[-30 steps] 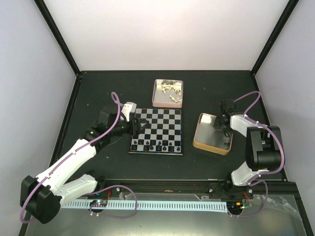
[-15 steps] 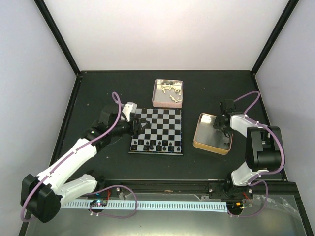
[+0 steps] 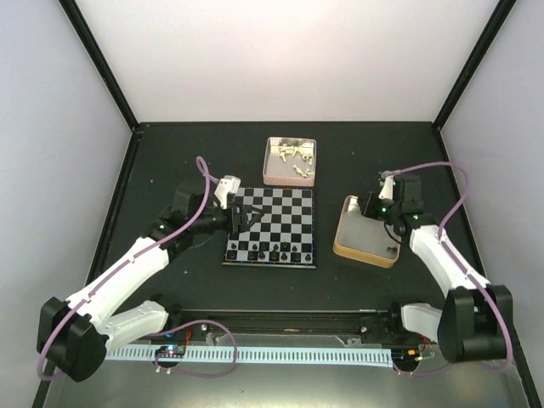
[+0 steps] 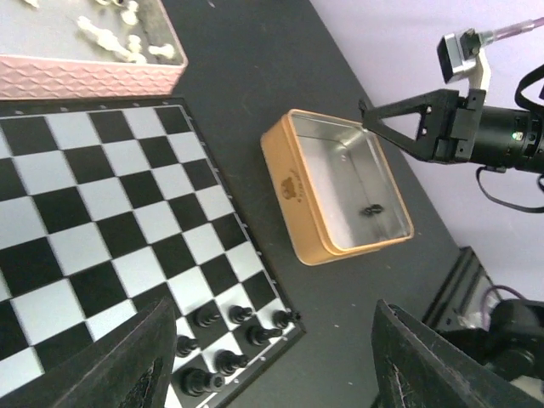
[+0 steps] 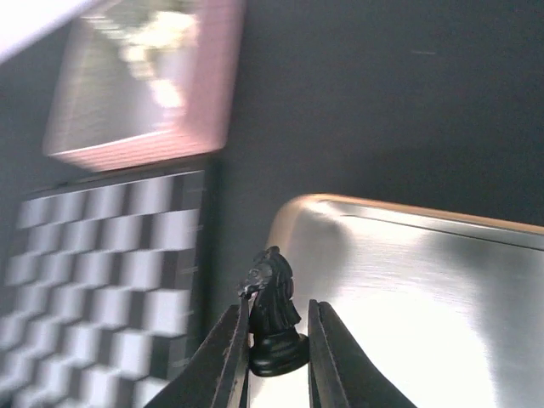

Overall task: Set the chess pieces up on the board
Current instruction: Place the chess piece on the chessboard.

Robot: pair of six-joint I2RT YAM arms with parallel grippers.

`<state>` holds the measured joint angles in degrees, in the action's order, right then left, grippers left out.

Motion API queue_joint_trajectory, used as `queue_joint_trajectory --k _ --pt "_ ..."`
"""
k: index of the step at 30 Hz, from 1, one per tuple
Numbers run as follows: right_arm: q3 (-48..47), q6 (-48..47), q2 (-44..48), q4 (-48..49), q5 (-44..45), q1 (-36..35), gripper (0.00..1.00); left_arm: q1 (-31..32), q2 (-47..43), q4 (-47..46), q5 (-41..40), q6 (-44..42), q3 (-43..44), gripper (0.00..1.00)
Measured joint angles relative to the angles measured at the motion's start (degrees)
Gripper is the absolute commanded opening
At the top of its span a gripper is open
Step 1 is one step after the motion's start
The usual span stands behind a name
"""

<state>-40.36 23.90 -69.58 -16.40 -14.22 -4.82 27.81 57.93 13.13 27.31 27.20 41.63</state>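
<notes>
Jaws of the right gripper (image 5: 274,353) were pinched narrowly on the base of a small glossy black knight (image 5: 272,297), which stood upright between them with its head above the fingertips. The knight hung over the corner of a shallow gold-sided rectangular metal tin (image 5: 399,229) on the side facing the board. From the top camera that gripper (image 3: 372,206) sat at the tin's (image 3: 344,242) far left corner. One other black piece (image 4: 371,209) lay on the tin's floor.

The flat square black-and-silver chessboard (image 3: 276,217) lay on the dark table (image 3: 170,161) between the two arms, just left of the gold tin. A few black pieces (image 4: 229,340) stood along its near edge. Cream-white pieces (image 4: 110,34) lay jumbled in a pink rectangular metal tin (image 3: 269,174) just beyond the board's far edge.

The left gripper (image 3: 240,219) hovered over the board's left side with its jaws spread wide.
</notes>
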Motion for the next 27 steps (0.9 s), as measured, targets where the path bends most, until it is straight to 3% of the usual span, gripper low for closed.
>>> queue_joint_trajectory --k 7,12,16,19,27 --pt "4.1 0.7 6.3 12.6 -24.1 -9.4 0.14 0.0 2.6 -4.3 9.8 4.5 1.2 0.66" --pt "3.8 0.1 6.6 17.5 -32.7 -18.5 0.14 0.0 3.4 -8.9 16.9 8.5 2.2 0.67" --pt "1.7 -1.6 6.0 18.1 -35.2 -23.9 0.15 0.2 4.1 -10.6 20.2 10.6 2.3 0.66" --pt "-1.0 -3.3 4.9 17.7 -35.5 -27.6 0.14 0.7 5.6 -11.0 22.1 12.1 2.6 0.60" --pt "-5.2 -7.1 1.4 15.2 -33.0 -31.7 0.14 1.6 8.4 -11.0 24.4 14.1 3.2 0.33"
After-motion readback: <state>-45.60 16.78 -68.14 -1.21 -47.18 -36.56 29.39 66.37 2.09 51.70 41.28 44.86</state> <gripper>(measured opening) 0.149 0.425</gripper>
